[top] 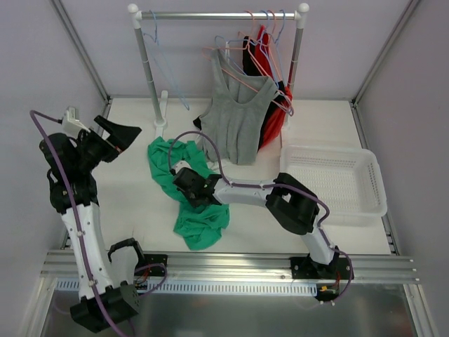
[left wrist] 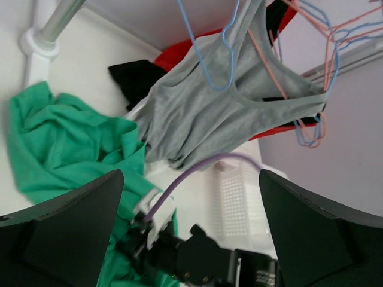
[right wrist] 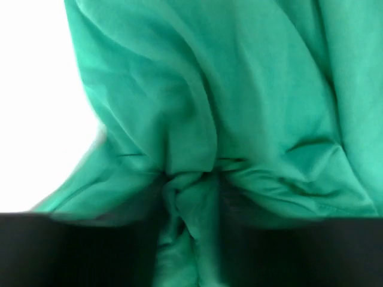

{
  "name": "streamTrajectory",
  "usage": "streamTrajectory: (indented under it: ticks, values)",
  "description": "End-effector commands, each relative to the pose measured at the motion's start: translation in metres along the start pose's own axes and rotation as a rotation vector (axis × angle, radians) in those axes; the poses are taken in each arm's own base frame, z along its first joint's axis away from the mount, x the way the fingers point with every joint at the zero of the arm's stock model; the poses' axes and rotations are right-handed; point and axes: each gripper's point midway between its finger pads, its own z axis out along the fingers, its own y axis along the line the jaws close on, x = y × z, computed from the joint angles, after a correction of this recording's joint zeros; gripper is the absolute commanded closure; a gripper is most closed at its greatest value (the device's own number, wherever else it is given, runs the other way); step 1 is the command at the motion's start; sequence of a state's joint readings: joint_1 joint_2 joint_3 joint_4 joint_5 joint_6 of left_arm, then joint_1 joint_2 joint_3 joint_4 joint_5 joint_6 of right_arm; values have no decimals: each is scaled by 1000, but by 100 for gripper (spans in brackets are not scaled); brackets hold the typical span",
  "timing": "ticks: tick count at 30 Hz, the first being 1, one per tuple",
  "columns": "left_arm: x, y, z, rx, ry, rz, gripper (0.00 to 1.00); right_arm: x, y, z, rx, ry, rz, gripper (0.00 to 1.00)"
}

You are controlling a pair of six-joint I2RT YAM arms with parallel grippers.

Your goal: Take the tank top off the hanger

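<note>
A grey tank top [top: 237, 119] hangs on a pink hanger [top: 247, 78] from the rack rail [top: 217, 14]; it also shows in the left wrist view [left wrist: 221, 113]. A green tank top [top: 168, 158] lies crumpled on the table, off any hanger. My right gripper [top: 188, 184] rests on the green top, shut on a pinched fold of it [right wrist: 190, 197]. My left gripper [top: 121, 140] is open and empty, raised at the left and pointing toward the rack, its fingers [left wrist: 60, 239] wide apart.
A red garment [top: 273, 119] and a black one [left wrist: 134, 78] hang behind the grey top, with several empty hangers beside them. A white mesh basket [top: 337, 179] stands at the right. The rack's left post [top: 151, 70] stands near the green top.
</note>
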State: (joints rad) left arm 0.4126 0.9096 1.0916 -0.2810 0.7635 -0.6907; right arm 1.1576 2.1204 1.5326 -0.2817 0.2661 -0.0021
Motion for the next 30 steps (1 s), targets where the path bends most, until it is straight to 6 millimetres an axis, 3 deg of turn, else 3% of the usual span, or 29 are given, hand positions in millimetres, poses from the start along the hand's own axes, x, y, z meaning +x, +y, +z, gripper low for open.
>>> streamTrajectory:
  ticks: [1, 2, 3, 5, 6, 8, 9, 11, 12, 13, 15, 19, 22, 23, 26, 27, 29, 30]
  values:
    - [11, 3, -26, -46, -103, 174, 1, 19, -14, 3, 63, 52, 4, 74]
    - [18, 4, -28, -43, -81, 191, 1, 18, -14, 0, 59, 45, -3, 91]
    - [29, 10, -28, -58, -39, 187, 1, 5, -13, -13, 48, 0, 7, 100]
    - [46, 33, -24, -101, 0, 194, 1, -10, -10, -31, 12, -57, -17, 100]
    - [53, 39, -25, -120, 6, 201, 1, -30, -11, -56, -12, -123, -6, 100]
    - [65, 70, -23, -207, 15, 202, 1, -52, -9, -86, -59, -193, -31, 100]
    - [68, 78, -24, -236, 16, 207, 1, -73, -13, -119, -81, -272, -25, 100]
    - [75, 98, -28, -328, 29, 190, 1, -91, -21, -152, -74, -351, -55, 100]
    - [74, 97, -31, -337, 25, 199, 1, -94, -31, -166, -46, -362, -60, 100]
    - [71, 97, -34, -354, 13, 208, 1, -110, -40, -198, -36, -429, -56, 100]
    - [67, 99, -36, -382, -7, 214, 1, -117, -57, -227, 13, -465, -82, 100]
    - [69, 101, -36, -388, 0, 204, 1, -148, -86, -309, 61, -614, -74, 100]
    - [70, 102, -38, -396, -3, 204, 1, -159, -121, -355, 162, -672, -70, 100]
    - [70, 103, -38, -397, -4, 204, 1, -169, -134, -379, 193, -715, -48, 100]
    - [70, 103, -38, -400, -4, 207, 1, -172, -170, -411, 274, -741, -17, 100]
    - [70, 102, -39, -401, -7, 210, 1, -173, -183, -433, 303, -771, 2, 100]
    - [70, 102, -39, -401, -6, 216, 1, -169, -203, -455, 378, -773, 0, 100]
    - [70, 102, -39, -401, -6, 216, 1, -169, -217, -476, 417, -801, 22, 100]
